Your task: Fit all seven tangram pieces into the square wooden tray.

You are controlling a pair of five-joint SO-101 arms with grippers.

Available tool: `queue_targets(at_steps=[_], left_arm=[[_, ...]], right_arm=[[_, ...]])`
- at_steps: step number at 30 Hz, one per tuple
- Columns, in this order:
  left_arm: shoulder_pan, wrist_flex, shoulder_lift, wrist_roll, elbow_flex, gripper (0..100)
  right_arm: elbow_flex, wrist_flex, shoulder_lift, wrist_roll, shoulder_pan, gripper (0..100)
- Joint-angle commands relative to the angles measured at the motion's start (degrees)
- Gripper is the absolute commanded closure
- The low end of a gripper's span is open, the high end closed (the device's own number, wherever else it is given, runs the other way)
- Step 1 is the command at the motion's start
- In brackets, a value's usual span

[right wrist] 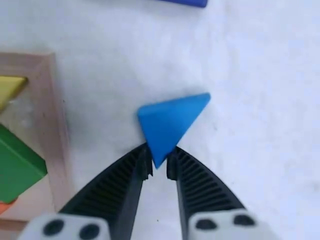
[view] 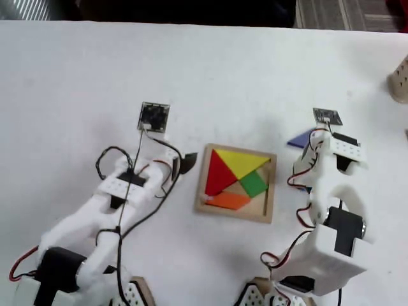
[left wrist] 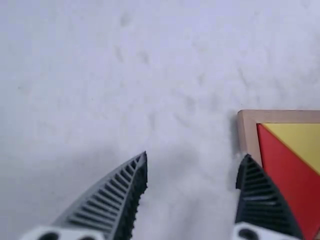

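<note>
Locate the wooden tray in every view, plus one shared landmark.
High view: tray at the picture's centre.
Left wrist view: tray corner beside a finger of the left hand.
Right wrist view: tray rim, apart from the blue triangle pinched by the right hand.
Shared landmark: yellow triangle in it.

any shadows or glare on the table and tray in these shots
High view: even light, only faint shadows on the table around the tray. Left wrist view: a soft grey shadow spreads under the open left gripper, and a darker line hugs the tray's wall. Right wrist view: the blue triangle throws a thin shadow; no strong glare.
</note>
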Motion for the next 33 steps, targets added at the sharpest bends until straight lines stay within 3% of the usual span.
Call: queue_targets(at_steps=[1, 6, 14, 19, 23, 33], left_arm=[[0.0, -0.9, -0.4, 0.0, -2.8, 71], [0.0, -0.9, -0.4, 0.0, -2.8, 71], [0.0, -0.9, -0.4, 0.0, -2.8, 71], [0.0, -0.9, -0.4, 0.0, -2.8, 71], [0.0, -0.9, -0.4, 0.0, -2.8, 71], [0.0, -0.9, -0.4, 0.0, -2.8, 71]], right_arm=[[-1.3, -0.2, -0.6, -0.5, 0.1, 96.8], [-3.1, 4.1, -1.5, -0.8, 0.2, 96.3], [-5.8, 8.4, -9.3, -19.7, 0.7, 79.6], [-5.7, 3.4, -7.1, -29.4, -0.6, 78.3], [-6.8, -0.6, -2.2, -30.2, -2.2, 78.5], [-14.9, 4.2, 4.7, -30.3, -5.7, 78.5]])
